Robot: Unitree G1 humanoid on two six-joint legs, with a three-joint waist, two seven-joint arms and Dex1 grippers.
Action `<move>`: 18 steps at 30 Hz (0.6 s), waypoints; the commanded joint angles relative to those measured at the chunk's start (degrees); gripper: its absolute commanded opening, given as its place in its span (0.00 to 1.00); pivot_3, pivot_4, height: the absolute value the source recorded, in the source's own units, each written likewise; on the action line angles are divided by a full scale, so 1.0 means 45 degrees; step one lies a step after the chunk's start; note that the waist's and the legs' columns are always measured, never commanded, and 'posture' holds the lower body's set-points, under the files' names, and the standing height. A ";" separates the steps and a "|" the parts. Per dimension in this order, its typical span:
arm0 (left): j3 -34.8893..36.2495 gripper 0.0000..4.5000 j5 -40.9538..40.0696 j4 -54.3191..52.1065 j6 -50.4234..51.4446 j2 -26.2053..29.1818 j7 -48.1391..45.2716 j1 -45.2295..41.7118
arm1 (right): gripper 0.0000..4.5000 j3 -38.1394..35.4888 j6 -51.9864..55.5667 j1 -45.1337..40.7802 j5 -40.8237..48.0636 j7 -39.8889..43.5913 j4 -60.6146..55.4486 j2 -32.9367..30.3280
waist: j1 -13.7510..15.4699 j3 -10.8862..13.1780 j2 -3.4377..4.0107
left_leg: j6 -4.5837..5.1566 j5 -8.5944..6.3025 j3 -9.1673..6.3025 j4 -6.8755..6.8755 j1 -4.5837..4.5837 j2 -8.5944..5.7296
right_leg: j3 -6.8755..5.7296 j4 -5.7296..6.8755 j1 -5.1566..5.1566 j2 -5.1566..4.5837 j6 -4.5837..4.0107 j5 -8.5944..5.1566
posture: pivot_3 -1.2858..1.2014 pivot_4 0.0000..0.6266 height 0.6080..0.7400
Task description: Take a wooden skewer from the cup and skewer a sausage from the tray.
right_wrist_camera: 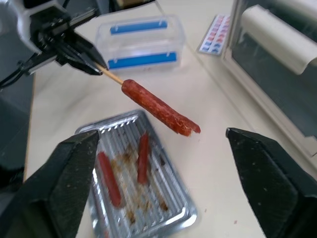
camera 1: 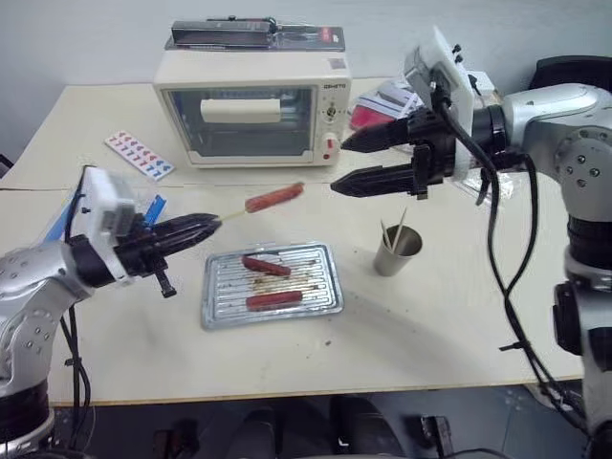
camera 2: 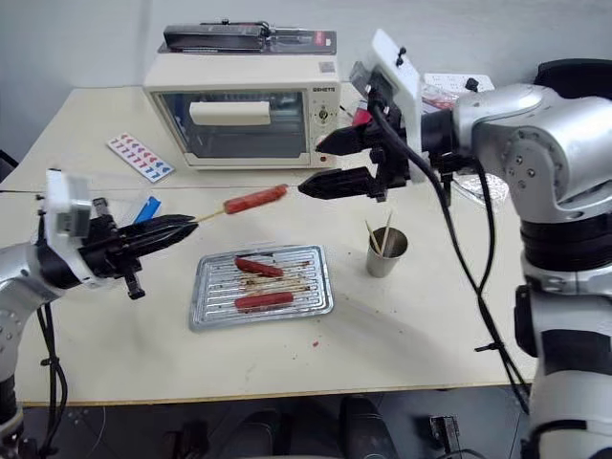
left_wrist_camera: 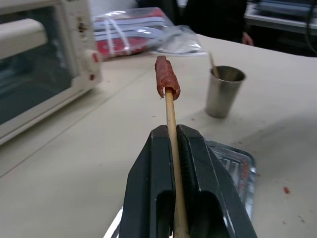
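The back end of the wooden skewer [left_wrist_camera: 172, 148] is hidden between the shut fingers of the left gripper [left_wrist_camera: 176, 136], and its tip is buried inside the sausage [left_wrist_camera: 166, 76]. The sticks in the cup [camera 1: 397, 251] are two in number, and their lower ends are hidden by the cup's wall. Beside the cup, the tray [left_wrist_camera: 237, 168] is mostly hidden behind the left gripper. The words on the toaster oven [camera 1: 252, 105] beyond the tray are too small to read. The pictures on the card [camera 1: 140, 154] beside the oven are too small to tell.
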 commanded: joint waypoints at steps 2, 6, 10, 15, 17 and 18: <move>0.2558 0.00 -0.0172 -0.0979 -0.0076 -0.0228 0.1280 0.1616 | 0.95 -0.0815 -0.0876 0.0169 0.0145 -0.0091 -0.0609 0.0100 | 0.0002 0.0000 0.0000 | -0.0001 0.0000 -0.0001 -0.0004 0.0000 0.0002 | -0.0002 -0.0005 -0.0001 0.0001 0.0000 0.0000 | 0.52 0.24 1.00; 0.4533 0.00 -0.0002 -0.1017 -0.0371 -0.0653 0.1961 0.3187 | 0.95 -0.0979 -0.1278 0.0548 0.0429 0.0112 -0.0932 0.0281 | 0.0003 0.0000 0.0000 | -0.0001 -0.0001 0.0000 -0.0005 0.0003 0.0001 | -0.0001 -0.0016 0.0004 0.0001 -0.0001 0.0000 | 0.52 0.24 1.00; 0.5692 0.00 0.0434 -0.0024 -0.0998 -0.0875 0.2291 0.4081 | 0.95 -0.1051 -0.1290 0.0741 0.0707 0.0030 -0.1254 0.0433 | 0.0008 0.0000 0.0000 | -0.0001 -0.0001 0.0001 -0.0004 0.0006 0.0001 | 0.0000 -0.0026 0.0006 -0.0001 -0.0001 0.0000 | 0.52 0.24 1.00; 0.5663 0.00 0.1207 0.1939 -0.1990 -0.0643 0.2642 0.3833 | 0.95 -0.1001 -0.1151 0.0848 0.0835 -0.0345 -0.1544 0.0610 | 0.0054 -0.0004 -0.0005 | 0.0000 -0.0001 -0.0002 0.0004 0.0013 0.0000 | -0.0003 -0.0037 0.0014 -0.0003 -0.0001 0.0000 | 0.52 0.24 1.00; 0.5182 0.00 0.1563 0.2941 -0.2444 -0.0427 0.2612 0.3411 | 0.95 -0.1079 -0.0976 0.0884 0.0986 -0.0563 -0.1724 0.0672 | 0.0051 -0.0007 -0.0011 | 0.0000 -0.0002 -0.0002 0.0004 0.0013 -0.0001 | -0.0005 -0.0036 0.0015 -0.0004 -0.0002 0.0000 | 0.52 0.24 1.00; 0.5001 0.00 0.1665 0.3260 -0.2599 -0.0350 0.2584 0.3269 | 0.95 -0.1117 -0.0903 0.0892 0.1052 -0.0648 -0.1794 0.0694 | 0.0049 -0.0007 -0.0011 | -0.0001 -0.0002 -0.0003 0.0004 0.0013 -0.0001 | -0.0006 -0.0037 0.0014 -0.0004 -0.0002 0.0000 | 0.52 0.24 1.00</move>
